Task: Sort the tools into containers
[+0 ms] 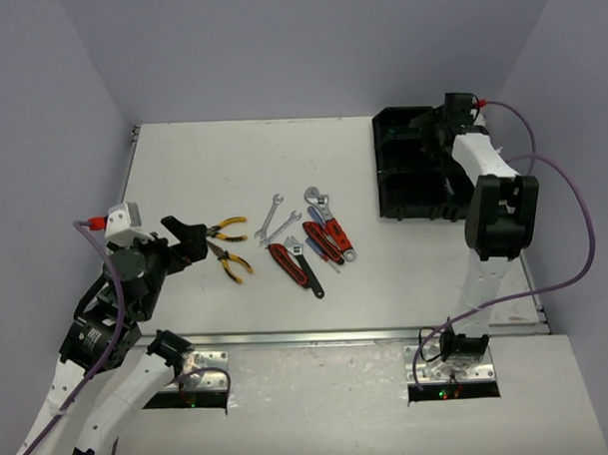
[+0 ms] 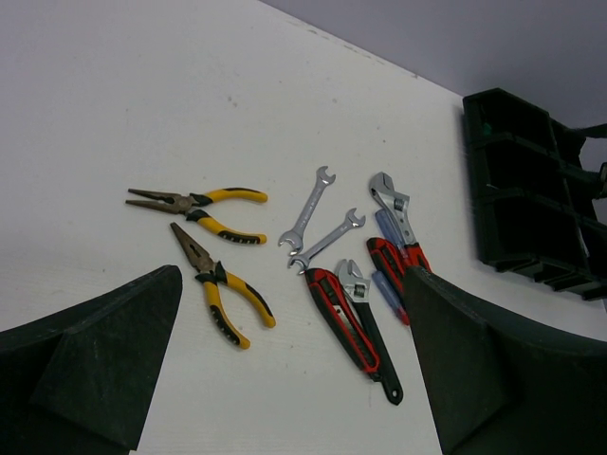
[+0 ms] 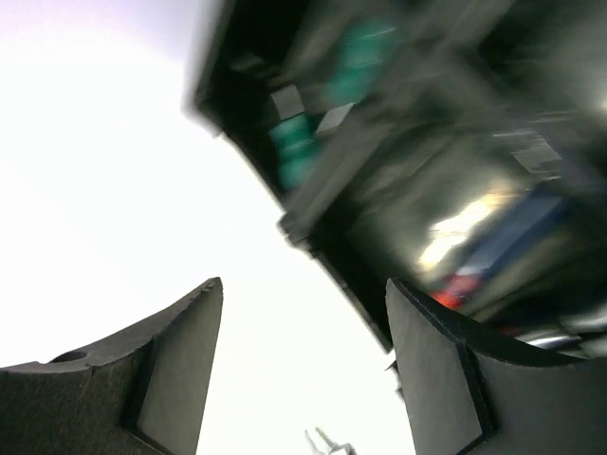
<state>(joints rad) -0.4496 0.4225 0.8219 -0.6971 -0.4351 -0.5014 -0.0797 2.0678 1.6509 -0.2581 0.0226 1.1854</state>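
**Desk:** What sits closest to the lens?

**Photographer:** The left gripper, fingers spread wide and holding nothing. It hangs high over the left side of the white worktop and faces the loose tools, a stance that reads as lining up a pick.

**Desk:** And moving right from there?

**Photographer:** Two yellow-handled pliers lie nearest that gripper, close together with bare worktop around them. Next come two silver wrenches side by side. After those is a crowded cluster of red- and black-handled adjustable wrenches and utility knives, overlapping one another with a blue handle wedged among them.

**Desk:** Anything in the way?

**Photographer:** The overlap. A clean grip in that cluster looks harder, while the pliers appear the easier first target.

**Desk:** The far right?

**Photographer:** The black organiser tray stands at the right rear, well apart from the tools. The right gripper hovers over it with its fingers parted and nothing between them. Its view is blurred: green, blue and red shapes show inside the compartments, too smeared to name. From overhead, the right arm hides part of the tray.
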